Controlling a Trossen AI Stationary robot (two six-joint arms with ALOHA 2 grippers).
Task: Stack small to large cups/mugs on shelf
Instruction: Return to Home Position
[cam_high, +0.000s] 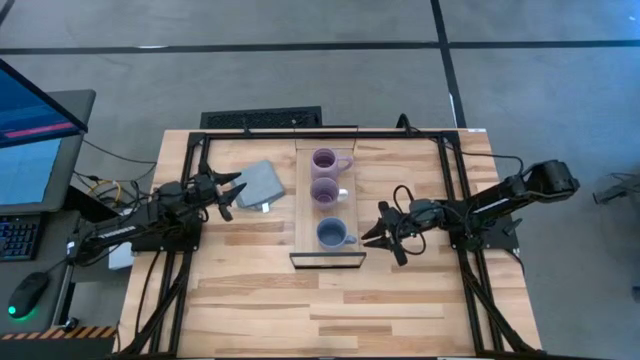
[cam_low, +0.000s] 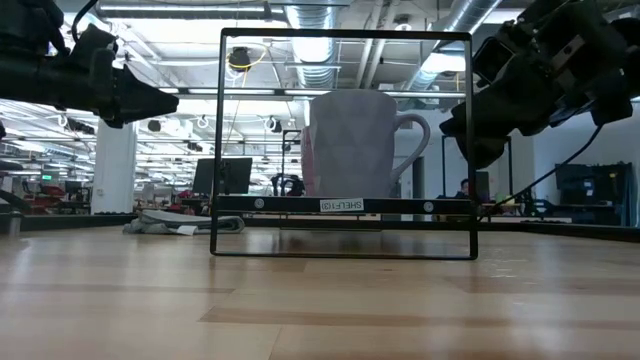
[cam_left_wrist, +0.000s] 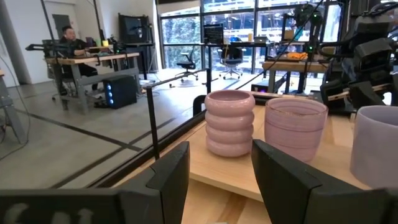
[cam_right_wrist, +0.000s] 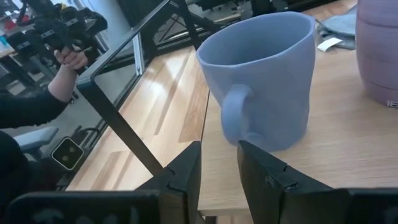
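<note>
I am viewing the long, narrow light-wood shelf board, which is lying at the middle of the slatted wooden tabletop. Three mugs are standing upright on it in one row, apart from one another. A ridged lavender mug is sitting at the far end, a smooth lavender mug in the middle and a blue handled mug at the near end. Their handles are pointing toward the right arm's side.

The left gripper is hovering to the left of the shelf, just beside the grey-blue folded cloth. Its claw is standing part open and carrying nothing. In its wrist view the fingers are framing the ridged lavender mug, with the smooth lavender mug next to it.

The right gripper is hovering just beside the blue mug, on the handle side, without touching it. Its claw is standing narrow, with a small gap showing between the fingers and nothing in it. The blue mug is presenting its handle to that gap.

A person's hand is showing beyond the table edge in the right wrist view.
</note>
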